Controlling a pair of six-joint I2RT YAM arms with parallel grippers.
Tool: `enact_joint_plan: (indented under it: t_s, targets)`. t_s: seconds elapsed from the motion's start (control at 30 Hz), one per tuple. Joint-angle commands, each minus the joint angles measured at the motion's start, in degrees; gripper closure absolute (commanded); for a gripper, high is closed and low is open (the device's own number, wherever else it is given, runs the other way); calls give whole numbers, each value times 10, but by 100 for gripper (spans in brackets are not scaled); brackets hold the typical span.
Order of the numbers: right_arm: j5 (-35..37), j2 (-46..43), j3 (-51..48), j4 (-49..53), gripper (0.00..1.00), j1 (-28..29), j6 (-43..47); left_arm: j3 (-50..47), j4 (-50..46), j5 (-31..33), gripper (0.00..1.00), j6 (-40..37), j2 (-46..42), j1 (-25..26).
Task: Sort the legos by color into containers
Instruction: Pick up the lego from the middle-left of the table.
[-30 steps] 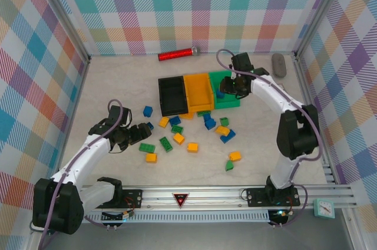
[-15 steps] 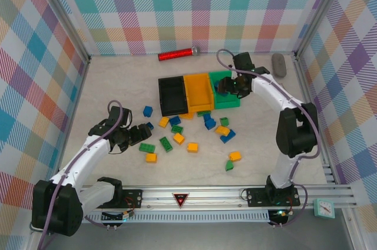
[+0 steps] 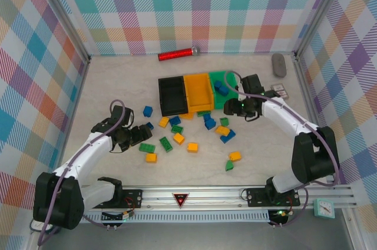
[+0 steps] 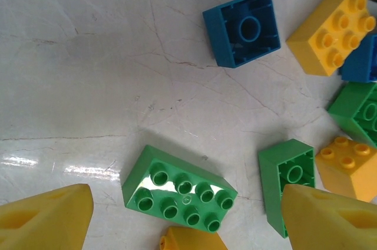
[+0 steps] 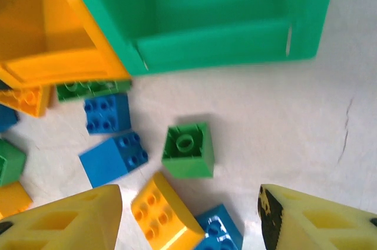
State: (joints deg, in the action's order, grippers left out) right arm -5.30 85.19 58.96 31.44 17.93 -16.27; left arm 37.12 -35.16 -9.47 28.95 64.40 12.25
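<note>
inside the green bin, blue legos

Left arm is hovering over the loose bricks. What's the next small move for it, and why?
Probably lower the left claw straight down onto the green eight-stud plastic brick. Its yellow fingers stand open and empty on either side of that brick, which lies flat, studs up, on the white table, so a short descent should bracket it for closing.

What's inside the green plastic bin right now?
Blue studded plastic bricks, seemingly two, lie toward the far end of the green rectangular plastic bin. Whatever might sit beneath them is covered.
</note>
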Motion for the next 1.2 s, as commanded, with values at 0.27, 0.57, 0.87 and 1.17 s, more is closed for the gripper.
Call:
enact_joint_plan:
  t_s: [0.27, 0.57, 0.87, 1.17]
  targets:
    - [11, -80, -137, -56, 37, -3, -28, 61, 26, 25, 22, 15, 74, 8]
    - [15, -124, -215, -128, 37, -3, -36, 107, 42, 9, 30, 19, 160, 12]
    - [16, -148, -257, -176, 37, -2, -44, 139, 56, 19, 31, 20, 217, 24]
    - [7, -143, -265, -190, 37, -2, -47, 195, 33, 49, 48, 5, 303, 34]
